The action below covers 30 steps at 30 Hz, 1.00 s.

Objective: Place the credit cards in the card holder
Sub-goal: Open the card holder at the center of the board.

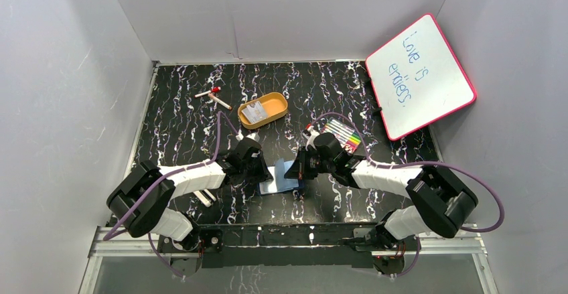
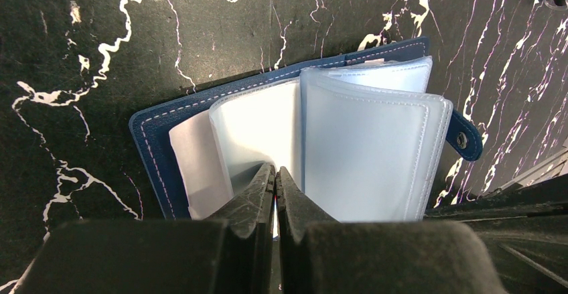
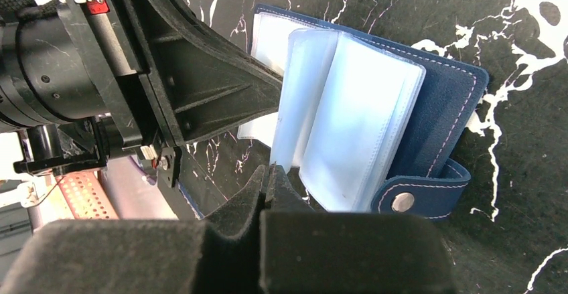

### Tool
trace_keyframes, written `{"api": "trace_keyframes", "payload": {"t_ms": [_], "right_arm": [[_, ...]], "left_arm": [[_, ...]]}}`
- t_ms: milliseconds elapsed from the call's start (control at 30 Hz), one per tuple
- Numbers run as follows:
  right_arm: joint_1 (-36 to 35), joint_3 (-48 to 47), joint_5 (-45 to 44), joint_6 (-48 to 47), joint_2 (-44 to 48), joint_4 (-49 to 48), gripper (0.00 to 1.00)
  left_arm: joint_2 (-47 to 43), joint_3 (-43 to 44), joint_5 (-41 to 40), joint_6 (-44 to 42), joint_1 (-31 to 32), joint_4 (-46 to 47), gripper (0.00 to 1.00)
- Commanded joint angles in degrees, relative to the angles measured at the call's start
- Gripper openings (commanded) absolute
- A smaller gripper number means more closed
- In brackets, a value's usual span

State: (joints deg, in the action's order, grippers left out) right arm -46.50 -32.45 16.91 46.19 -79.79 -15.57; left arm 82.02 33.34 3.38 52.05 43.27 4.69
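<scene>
card holder [image 1: 278, 180] open, black marbled table [image 1: 179, 132], seemingly grey walls [image 1: 67, 73]

Top cam: high, above-behind the arms [image 1: 194, 177], looking down on the whole table [image 1: 181, 116]. Left and right wrist cams: very close, low, facing the open wallet [image 2: 362, 153] from opposite sides. All three share the wallet.

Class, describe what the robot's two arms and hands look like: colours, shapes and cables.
The left arm and right arm have white links between bulky black joints, a purple cable looping along each. The left hand and right hand are matte black, each with two tapering fingers.
</scene>
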Motion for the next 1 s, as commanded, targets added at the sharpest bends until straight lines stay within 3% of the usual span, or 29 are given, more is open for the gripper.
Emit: {"api": "trace_keyframes", "payload": {"t_ms": [0, 833, 967], "right_arm": [[0.27, -0.76, 1.39, -0.54, -0.67, -2.59, 0.00], [0.27, -2.77, -0.86, 0.61, -5.03, 0.19, 0.00], [0.27, -2.27, -1.15, 0.62, -5.11, -0.14, 0.00]], "left_arm": [[-1.60, -0.30, -1.53, -0.66, 0.17, -0.64, 0.01], [-2.91, 0.14, -2.56, -0.87, 0.17, -1.20, 0.01], [-4.72, 0.57, -4.47, -1.14, 0.22, -2.40, 0.05]]}}
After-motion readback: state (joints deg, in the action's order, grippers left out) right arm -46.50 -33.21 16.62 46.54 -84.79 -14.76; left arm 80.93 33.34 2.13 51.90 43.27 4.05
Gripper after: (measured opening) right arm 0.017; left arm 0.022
